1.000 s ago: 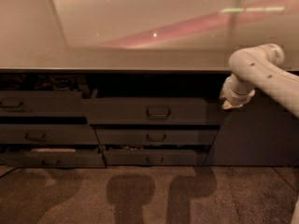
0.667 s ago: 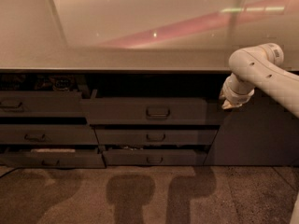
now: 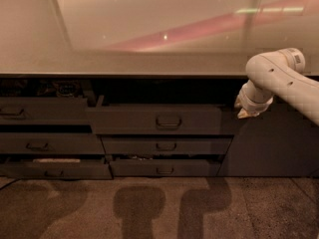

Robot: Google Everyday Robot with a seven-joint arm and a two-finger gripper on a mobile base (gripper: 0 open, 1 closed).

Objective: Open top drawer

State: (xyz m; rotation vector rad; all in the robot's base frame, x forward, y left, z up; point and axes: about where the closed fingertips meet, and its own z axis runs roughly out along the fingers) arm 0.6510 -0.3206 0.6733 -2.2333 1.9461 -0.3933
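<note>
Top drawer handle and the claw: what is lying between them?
Camera view: only the bare dark front of the top drawer, then a strip of cabinet panel. The claw hangs right of the drawer, under the countertop.

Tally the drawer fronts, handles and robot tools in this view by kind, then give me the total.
top drawer: 1
other dark drawer fronts: 5
loop handles: 6
tool, just off the top drawer's right end, below the counter edge: 1
Total: 13
</note>
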